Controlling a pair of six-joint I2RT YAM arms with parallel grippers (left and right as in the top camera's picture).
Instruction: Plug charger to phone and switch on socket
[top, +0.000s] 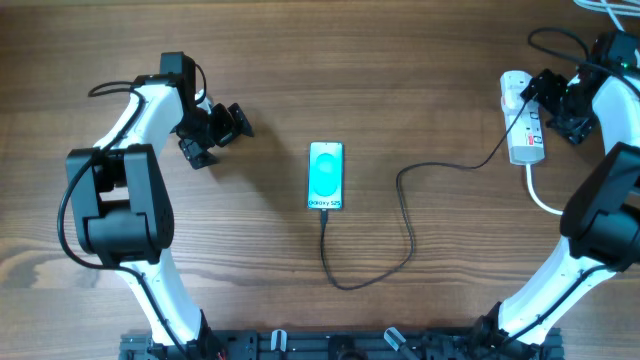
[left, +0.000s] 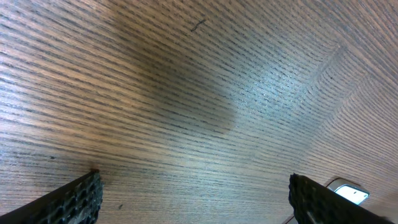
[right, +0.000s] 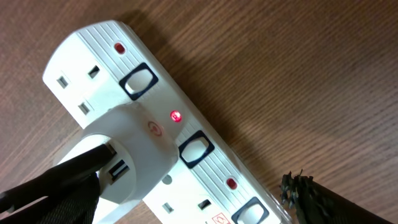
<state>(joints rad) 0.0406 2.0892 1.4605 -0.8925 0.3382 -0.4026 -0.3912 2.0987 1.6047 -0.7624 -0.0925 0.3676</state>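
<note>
Phone (top: 326, 176): charger (top: 405, 235) tip sat at its bottom end.
Socket (right: 186, 143): one red light (right: 176, 116) glowed.
Your left hand (left: 196, 200): apart, held nothing.
Your right hand (right: 193, 183): apart, above socket.

A small teal-screened smartphone (top: 326, 176) lies flat mid-table. A thin black charging cable (top: 405, 215) meets its near end and loops to the narrow white power strip (top: 524, 125) on my right, one red lamp (right: 176, 116) lit.
</note>
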